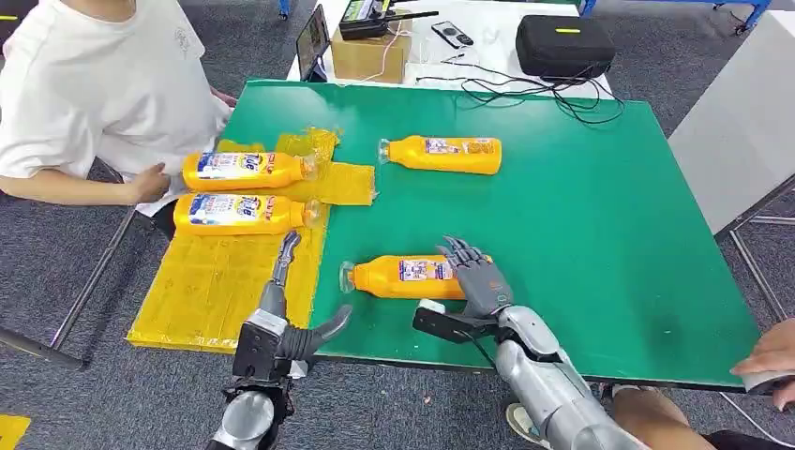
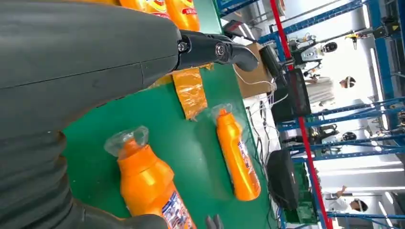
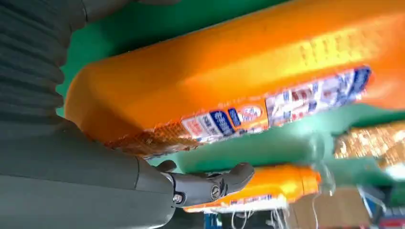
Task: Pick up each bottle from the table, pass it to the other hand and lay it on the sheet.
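Observation:
On the green table the near orange bottle lies on its side, cap toward the yellow sheet. My right hand reaches over its base end with fingers spread above it and the thumb held apart, not closed around it. The right wrist view has this bottle close against the hand. A second bottle lies farther back on the table. Two more bottles lie on the sheet. At the sheet's front edge my left hand is held open and empty.
A person in a white shirt sits at the table's left, one hand beside the bottles on the sheet. Another person's hand rests at the table's front right corner. Behind stands a white table with a cardboard box, a black case and cables.

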You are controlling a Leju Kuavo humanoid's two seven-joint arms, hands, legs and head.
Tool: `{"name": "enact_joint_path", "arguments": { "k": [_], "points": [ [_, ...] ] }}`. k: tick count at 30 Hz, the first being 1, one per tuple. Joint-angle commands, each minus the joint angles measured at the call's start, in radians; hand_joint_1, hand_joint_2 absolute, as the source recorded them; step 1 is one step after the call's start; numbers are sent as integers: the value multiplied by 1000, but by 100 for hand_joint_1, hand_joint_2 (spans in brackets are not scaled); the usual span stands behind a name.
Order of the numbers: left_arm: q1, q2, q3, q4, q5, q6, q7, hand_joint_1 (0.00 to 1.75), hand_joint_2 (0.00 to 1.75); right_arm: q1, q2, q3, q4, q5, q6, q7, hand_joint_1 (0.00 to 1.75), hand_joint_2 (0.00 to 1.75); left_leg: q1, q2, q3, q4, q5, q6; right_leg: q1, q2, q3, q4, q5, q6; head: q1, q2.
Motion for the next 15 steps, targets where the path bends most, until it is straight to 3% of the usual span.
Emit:
{"name": "enact_joint_path", "arguments": {
  "k": [1, 4, 8, 13, 14, 15],
  "points": [
    [-1, 16, 14, 37, 1, -5, 5, 0, 175, -73, 14, 130, 148, 2, 25, 97, 0, 175, 1, 1, 4, -1, -1, -1, 1, 1, 3, -1, 0, -2, 0, 0],
    [-1, 17, 14, 36, 1, -5, 5, 0, 175, -74, 12, 130, 149, 2, 26, 98, 0, 175, 2, 1, 6, -1, -1, -2, 2, 0, 6, -1, -1, -4, -1, 0],
    [13, 15, 35, 17, -6, 18, 16, 0, 175, -117, 21, 165, 208, 51, 102, 267, 0, 175, 1, 2, 7, -1, -1, -1, 1, 1, 6, -1, 0, -2, 0, 0],
    [17, 12, 47, 12, -17, 28, 23, 0, 175, -144, 31, 194, 240, 90, 162, 339, 0, 175, 2, 2, 9, -1, 0, -2, 2, 0, 8, -2, 2, -6, 0, 0],
    [15, 10, 53, 15, -19, 28, 24, 0, 175, -151, 34, 196, 245, 93, 179, 353, 40, 175, 2, 2, 10, -1, 0, -2, 2, 0, 8, -2, 2, -6, 0, 0],
    [12, 9, 56, 19, -21, 27, 24, 0, 175, -157, 36, 202, 253, 100, 200, 363, 164, 175, 2, 2, 10, -1, 0, -2, 2, 0, 8, -1, 2, -6, 0, 0]
  ]
}}
